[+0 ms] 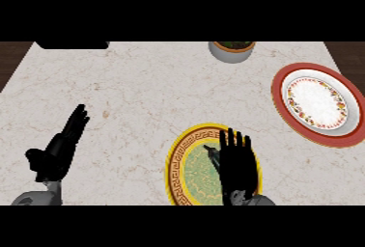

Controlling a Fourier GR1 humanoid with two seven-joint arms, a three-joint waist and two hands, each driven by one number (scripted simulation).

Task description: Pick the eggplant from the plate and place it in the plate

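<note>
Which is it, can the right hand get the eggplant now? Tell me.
Probably yes. The right hand is over the yellow plate, fingers straight, with the eggplant showing just beside its left edge. Nothing lies between them.

Even, soft light is falling across the pale table [143, 87]; shadows are barely showing, and no glare is appearing.
</note>
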